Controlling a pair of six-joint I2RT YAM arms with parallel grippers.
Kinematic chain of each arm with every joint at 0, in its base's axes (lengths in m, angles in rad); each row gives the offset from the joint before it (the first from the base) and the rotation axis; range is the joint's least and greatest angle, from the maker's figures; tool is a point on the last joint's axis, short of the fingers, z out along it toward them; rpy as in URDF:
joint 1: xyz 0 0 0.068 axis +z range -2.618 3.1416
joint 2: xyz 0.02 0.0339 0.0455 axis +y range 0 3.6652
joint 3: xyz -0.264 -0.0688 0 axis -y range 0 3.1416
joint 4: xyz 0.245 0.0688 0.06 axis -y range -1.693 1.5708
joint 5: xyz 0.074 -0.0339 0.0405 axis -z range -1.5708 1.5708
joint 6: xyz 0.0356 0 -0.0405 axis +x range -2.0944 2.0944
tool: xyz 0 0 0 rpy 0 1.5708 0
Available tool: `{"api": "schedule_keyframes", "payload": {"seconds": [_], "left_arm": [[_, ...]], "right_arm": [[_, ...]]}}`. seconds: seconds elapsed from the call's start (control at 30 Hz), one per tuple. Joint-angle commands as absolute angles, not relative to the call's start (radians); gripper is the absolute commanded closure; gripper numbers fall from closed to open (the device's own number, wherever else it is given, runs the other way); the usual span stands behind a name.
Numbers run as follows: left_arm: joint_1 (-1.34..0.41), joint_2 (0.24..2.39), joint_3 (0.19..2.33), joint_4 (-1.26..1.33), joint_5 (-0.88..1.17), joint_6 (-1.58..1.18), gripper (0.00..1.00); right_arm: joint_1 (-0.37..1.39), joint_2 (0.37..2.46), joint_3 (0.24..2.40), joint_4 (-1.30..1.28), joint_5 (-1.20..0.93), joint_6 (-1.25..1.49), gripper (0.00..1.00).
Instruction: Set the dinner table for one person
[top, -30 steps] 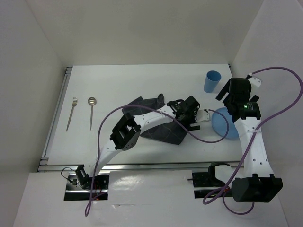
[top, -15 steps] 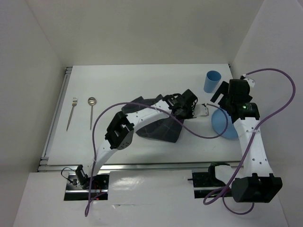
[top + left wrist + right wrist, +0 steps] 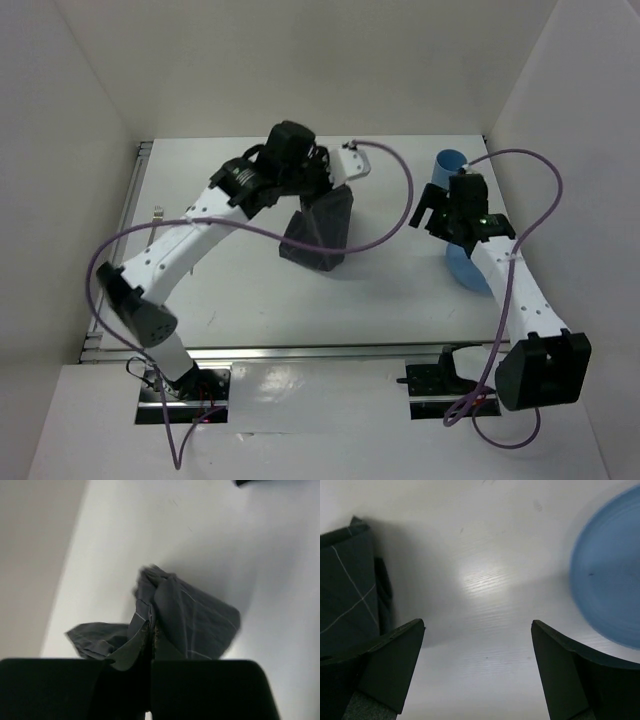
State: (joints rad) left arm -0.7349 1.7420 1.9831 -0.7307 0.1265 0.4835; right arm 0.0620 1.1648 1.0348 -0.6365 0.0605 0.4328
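1. Top view: the left gripper (image 3: pixel 318 185) is clamped on the cloth mat (image 3: pixel 320 228). The mat hangs bunched above the dinner table (image 3: pixel 240 290), just toward 12 o'clock from the middle.
   - The step looks like laying the mat flat. It would go best to lower it until the hanging edge touches the table, then draw it toward 6 o'clock so the folds open.
   - The right gripper (image 3: pixel 437 210) sits at 3 o'clock and could take a second corner.
   - The right arm covers much of the blue plate (image 3: pixel 468 268) and part of the blue cup (image 3: pixel 447 163) at 2 o'clock.
   - At 9 o'clock only the tip of a fork (image 3: pixel 157 210) shows.
2. Left wrist view: the left gripper (image 3: pixel 151 640) has its jaws closed tight on a fold of the mat (image 3: pixel 190 617), with white table (image 3: pixel 240 545) beyond. I cannot tell which corner or edge is held.
3. Right wrist view: the right gripper (image 3: pixel 478 625) is spread wide and holds nothing over bare table (image 3: pixel 490 580). The mat (image 3: pixel 345 595) lies at 9 o'clock. The plate (image 3: pixel 610 580) at 3 o'clock is blurred and cut off.
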Motion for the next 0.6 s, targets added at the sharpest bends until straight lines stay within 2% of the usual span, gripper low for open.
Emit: {"api": "schedule_keyframes", "payload": {"seconds": [0.0,0.1,0.2,0.3,0.57], "left_arm": [[-0.723,1.634,1.650,-0.847,0.218,0.439,1.00],[-0.675,1.518,1.399,-0.821,0.250,0.420,1.00],[-0.637,1.457,1.246,-0.795,0.259,0.410,1.00],[-0.637,1.398,1.055,-0.795,0.320,0.422,1.00],[-0.637,1.379,0.966,-0.768,0.347,0.391,0.90]], "right_arm": [[0.169,1.218,1.002,-0.548,0.028,0.443,0.05],[0.245,1.282,0.967,-0.485,-0.008,0.512,0.05],[0.303,1.354,0.956,-0.402,-0.029,0.566,0.05],[0.370,1.449,1.024,-0.364,-0.029,0.554,0.05],[0.465,1.759,1.256,-0.307,-0.071,0.486,0.00]]}}
